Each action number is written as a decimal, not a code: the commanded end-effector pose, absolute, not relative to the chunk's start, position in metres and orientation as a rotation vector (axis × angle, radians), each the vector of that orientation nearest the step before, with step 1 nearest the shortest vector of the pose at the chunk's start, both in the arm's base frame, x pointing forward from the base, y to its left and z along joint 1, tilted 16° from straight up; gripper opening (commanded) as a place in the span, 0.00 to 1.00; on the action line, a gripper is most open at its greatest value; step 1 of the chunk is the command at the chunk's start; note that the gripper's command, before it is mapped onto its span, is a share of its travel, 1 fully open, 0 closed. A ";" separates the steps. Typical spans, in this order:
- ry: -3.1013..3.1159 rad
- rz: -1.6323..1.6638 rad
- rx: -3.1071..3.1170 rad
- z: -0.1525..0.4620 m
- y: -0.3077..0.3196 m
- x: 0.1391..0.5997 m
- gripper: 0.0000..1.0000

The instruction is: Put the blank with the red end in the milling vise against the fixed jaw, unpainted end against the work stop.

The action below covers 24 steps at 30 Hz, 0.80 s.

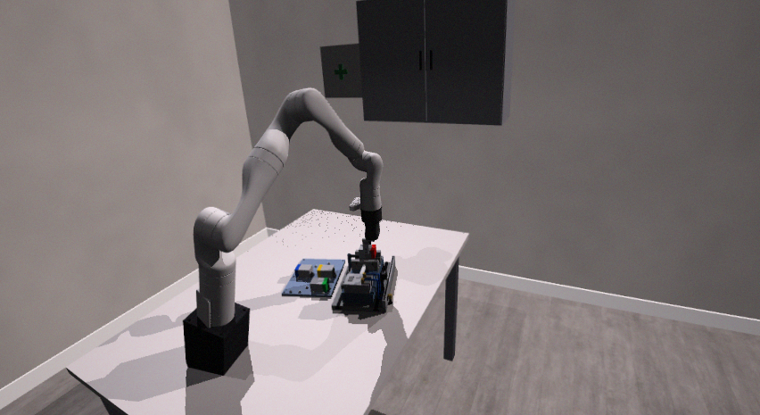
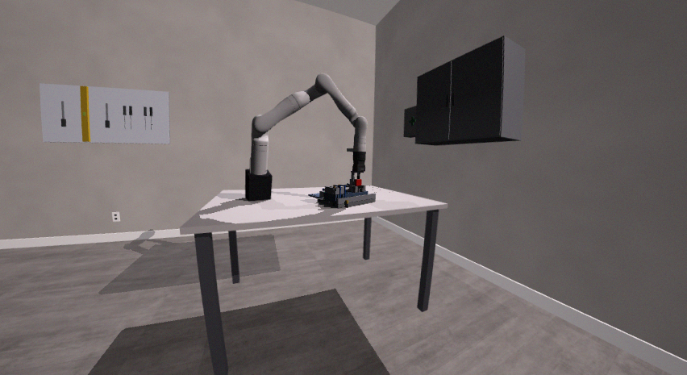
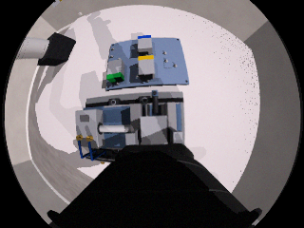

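My gripper (image 1: 368, 245) (image 2: 355, 179) is shut on the grey blank with the red end (image 1: 373, 248) (image 2: 358, 181) and holds it just above the far part of the milling vise (image 1: 363, 287) (image 2: 347, 196) (image 3: 129, 125). The red end points to the right in the top view. In the wrist view the blank and my fingers are hidden behind the dark gripper body. The blue plate (image 1: 294, 286) (image 3: 171, 64) lies left of the vise. On it lie three grey blanks with a blue end (image 1: 304, 269) (image 3: 144, 45), a yellow end (image 1: 325, 269) (image 3: 146, 65) and a green end (image 1: 320, 285) (image 3: 116, 71).
The arm's black base (image 1: 215, 341) (image 2: 258, 184) stands at the table's near left corner in the top view. The vise sits close to the table's right edge (image 1: 430, 289). A dark cabinet (image 1: 432, 55) hangs on the back wall.
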State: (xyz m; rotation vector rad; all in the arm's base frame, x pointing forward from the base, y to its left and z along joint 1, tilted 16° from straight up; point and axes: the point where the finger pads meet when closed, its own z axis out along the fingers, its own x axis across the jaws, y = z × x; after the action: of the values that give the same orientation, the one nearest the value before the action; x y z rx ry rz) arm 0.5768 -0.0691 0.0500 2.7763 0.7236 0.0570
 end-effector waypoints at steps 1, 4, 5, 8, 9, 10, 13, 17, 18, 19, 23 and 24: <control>0.724 0.060 2.776 0.051 -0.069 0.577 0.00; 0.724 0.060 2.776 0.051 -0.069 0.577 0.00; 0.724 0.060 2.776 0.050 -0.069 0.577 0.00; 0.724 0.060 2.776 0.050 -0.069 0.578 0.00; 0.724 0.060 2.776 0.050 -0.069 0.578 0.00; 0.724 0.060 2.776 0.050 -0.069 0.578 0.00; 0.724 0.060 2.776 0.050 -0.069 0.578 0.00; 0.724 0.060 2.776 0.050 -0.069 0.578 0.00; 0.724 0.060 2.776 0.050 -0.069 0.578 0.00; 0.724 0.060 2.776 0.049 -0.069 0.578 0.00; 0.724 0.060 2.776 0.049 -0.069 0.578 0.00; 0.724 0.060 2.776 0.049 -0.069 0.578 0.00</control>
State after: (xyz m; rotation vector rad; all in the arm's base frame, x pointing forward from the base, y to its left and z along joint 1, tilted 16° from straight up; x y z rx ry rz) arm 0.5771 -0.0695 0.0481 2.7763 0.7236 0.0570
